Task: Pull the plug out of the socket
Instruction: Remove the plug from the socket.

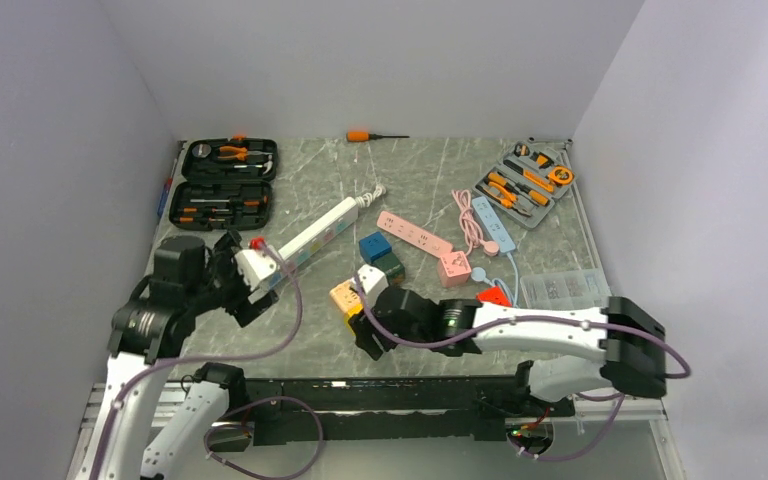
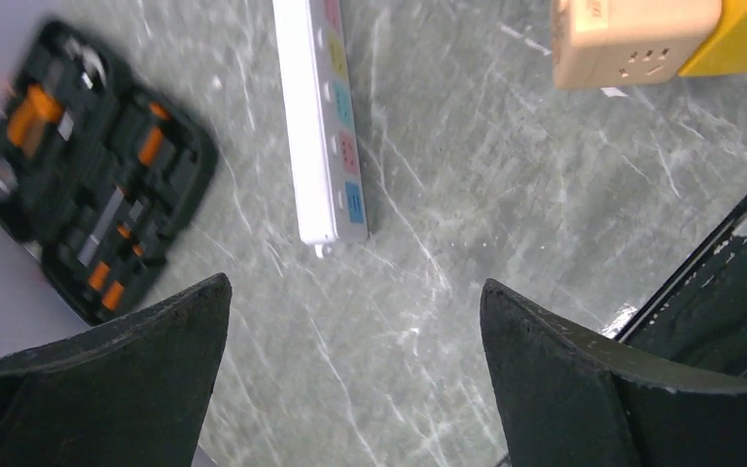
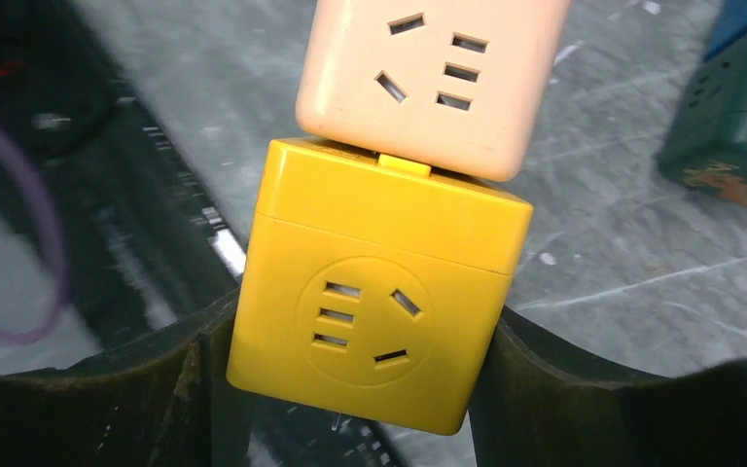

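Your right gripper (image 3: 362, 375) is clamped on the yellow plug cube (image 3: 379, 292), one finger pressing each side face. The yellow plug cube is seated against the peach socket cube (image 3: 428, 78), on the socket cube's side toward the arm bases, faces touching, with only a small yellow tab showing at the joint. I can't tell whether the pair rests on the surface or is lifted slightly.

Your left gripper (image 2: 355, 326) is spread wide with nothing between its fingers. It hangs over bare surface left of the peach socket cube, well apart from it.

A white power strip (image 2: 331, 126) lies between that gripper and the peach socket cube, its near end just ahead of the fingertips. A black tool case (image 2: 92, 185) sits further left again. A dark green cube (image 3: 729, 126) stands near the peach socket cube on its right, not touching.
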Tool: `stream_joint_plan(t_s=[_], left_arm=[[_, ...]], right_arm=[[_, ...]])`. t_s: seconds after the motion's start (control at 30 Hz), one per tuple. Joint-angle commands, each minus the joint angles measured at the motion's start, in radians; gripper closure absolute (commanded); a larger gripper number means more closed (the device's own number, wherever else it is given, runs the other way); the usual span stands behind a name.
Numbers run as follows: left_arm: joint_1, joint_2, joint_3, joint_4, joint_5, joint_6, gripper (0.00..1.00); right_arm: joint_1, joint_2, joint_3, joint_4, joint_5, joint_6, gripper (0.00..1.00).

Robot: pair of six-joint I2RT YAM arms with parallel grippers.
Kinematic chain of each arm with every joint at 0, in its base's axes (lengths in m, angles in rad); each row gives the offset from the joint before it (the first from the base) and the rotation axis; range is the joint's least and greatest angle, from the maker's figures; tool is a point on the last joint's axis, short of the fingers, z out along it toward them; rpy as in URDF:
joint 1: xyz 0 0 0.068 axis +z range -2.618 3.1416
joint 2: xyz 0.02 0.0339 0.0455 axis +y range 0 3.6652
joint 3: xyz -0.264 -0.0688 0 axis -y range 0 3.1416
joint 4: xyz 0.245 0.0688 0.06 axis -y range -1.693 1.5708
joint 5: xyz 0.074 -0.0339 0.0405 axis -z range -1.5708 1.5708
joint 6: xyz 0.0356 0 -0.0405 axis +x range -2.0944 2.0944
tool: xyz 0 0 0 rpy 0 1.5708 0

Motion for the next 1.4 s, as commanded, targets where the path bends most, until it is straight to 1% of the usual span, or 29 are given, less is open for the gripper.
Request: stream_joint_plan(t_s=[0.0,0.1,0.2,0.23,0.3,0.33,0.37,0.47,0.5,0.57,0.63,0.73,0.9,0.97,1.07,1.17,1.27,1.37], left_arm=[[0.003,-0.127,-0.004,-0.029,0.199,0.276,0.01],[0.003,-0.177,-0.025,0.015,0.268,0.366,0.01],[0.003,-0.181,-0.013,-0.004,0.365,0.425,0.01],[0.003,-0.176,-0.007,-0.032,0.405,0.446,0.01],[0.003,-0.164,0.001,-0.134,0.494,0.586,0.01],[0.003,-0.156,-0.002,-0.175,0.535,0.659,0.01],[0.003,-0.153,-0.009,-0.180,0.563,0.682,0.01],[0.002,-0.155,-0.055,-0.039,0.617,0.563,0.01],[0.003,-0.160,-0.071,0.006,0.629,0.546,0.01],[0.002,-0.175,-0.109,0.077,0.655,0.544,0.01],[-0.002,-0.205,-0.152,0.113,0.683,0.588,0.01],[-0.027,-0.247,-0.217,0.196,0.681,0.608,0.01],[-0.125,-0.257,-0.267,0.298,0.580,0.602,0.01],[-0.154,-0.245,-0.265,0.294,0.537,0.635,0.01],[-0.169,-0.221,-0.254,0.292,0.516,0.670,0.01],[-0.177,-0.201,-0.246,0.345,0.510,0.644,0.01],[-0.188,-0.179,-0.237,0.353,0.520,0.649,0.01],[-0.210,-0.152,-0.220,0.381,0.518,0.605,0.01]], right_arm=[[-0.017,-0.145,0.019,-0.047,-0.201,0.095,1.00],[-0.060,-0.172,0.066,-0.088,-0.342,0.121,1.00],[-0.100,-0.148,0.141,-0.143,-0.439,0.116,1.00],[-0.115,-0.140,0.157,-0.151,-0.480,0.114,1.00],[-0.152,-0.116,0.196,-0.170,-0.606,0.116,1.00],[-0.164,-0.104,0.217,-0.190,-0.630,0.112,1.00],[-0.166,-0.102,0.234,-0.207,-0.645,0.103,1.00],[-0.166,-0.116,0.265,-0.241,-0.643,0.093,1.00],[-0.167,-0.125,0.268,-0.241,-0.643,0.095,1.00],[-0.168,-0.130,0.278,-0.242,-0.655,0.095,1.00],[-0.167,-0.116,0.299,-0.261,-0.675,0.089,1.00],[-0.168,-0.095,0.351,-0.298,-0.673,0.041,1.00],[-0.193,-0.054,0.433,-0.322,-0.682,-0.031,1.00],[-0.210,-0.045,0.448,-0.315,-0.693,-0.043,1.00],[-0.228,-0.038,0.462,-0.295,-0.714,-0.048,1.00],[-0.237,-0.013,0.498,-0.308,-0.735,-0.066,1.00],[-0.242,0.008,0.533,-0.321,-0.750,-0.087,1.00],[-0.242,0.051,0.585,-0.360,-0.773,-0.105,1.00]])
